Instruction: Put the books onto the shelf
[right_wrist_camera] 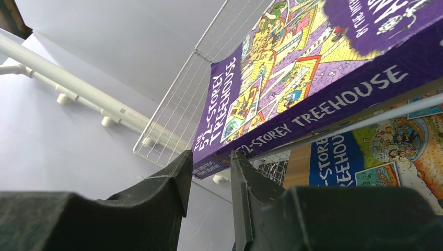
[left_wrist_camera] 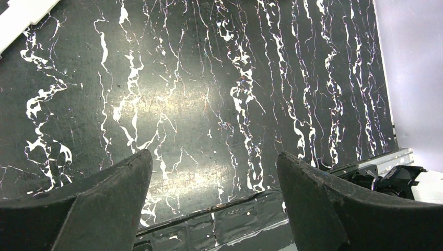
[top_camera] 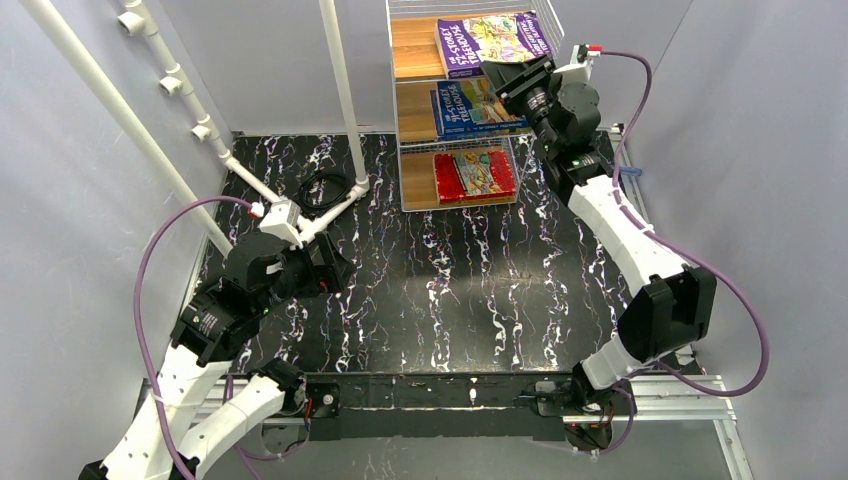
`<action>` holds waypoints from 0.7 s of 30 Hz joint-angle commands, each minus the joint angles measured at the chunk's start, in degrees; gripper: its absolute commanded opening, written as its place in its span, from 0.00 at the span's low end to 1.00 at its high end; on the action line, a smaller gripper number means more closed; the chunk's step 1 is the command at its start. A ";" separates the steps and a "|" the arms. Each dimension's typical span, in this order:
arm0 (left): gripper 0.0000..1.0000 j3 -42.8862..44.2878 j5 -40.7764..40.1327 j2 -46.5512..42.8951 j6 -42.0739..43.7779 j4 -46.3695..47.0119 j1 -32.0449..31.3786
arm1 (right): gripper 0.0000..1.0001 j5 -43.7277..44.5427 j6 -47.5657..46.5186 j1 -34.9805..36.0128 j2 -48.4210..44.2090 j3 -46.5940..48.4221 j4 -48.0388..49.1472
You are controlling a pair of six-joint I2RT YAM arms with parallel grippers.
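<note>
White pipe frame (top_camera: 190, 110) is standing left of the shelf (top_camera: 415, 60). Down-left of the shelf, the left gripper (left_wrist_camera: 214, 162) is hovering spread wide over the marbled table (left_wrist_camera: 209, 78), holding nothing. The purple book (top_camera: 490, 40), blue book (top_camera: 470, 105) and red book (top_camera: 475, 172) are lying on the shelf's top, middle and bottom boards. At the shelf's top right, the right gripper (right_wrist_camera: 210, 157) is showing a narrow gap at the purple book's corner; I cannot tell whether it is pinching it.

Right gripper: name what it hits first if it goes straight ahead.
Probably the purple 52-Storey Treehouse book, whose near corner sits just beyond the right gripper, on the wire shelf; the gap between them is hard to judge.
</note>
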 commanded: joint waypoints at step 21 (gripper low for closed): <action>0.87 0.88 -1.16 -0.73 0.73 -1.88 0.24 | 0.40 -2.02 2.43 -1.29 3.42 5.21 5.16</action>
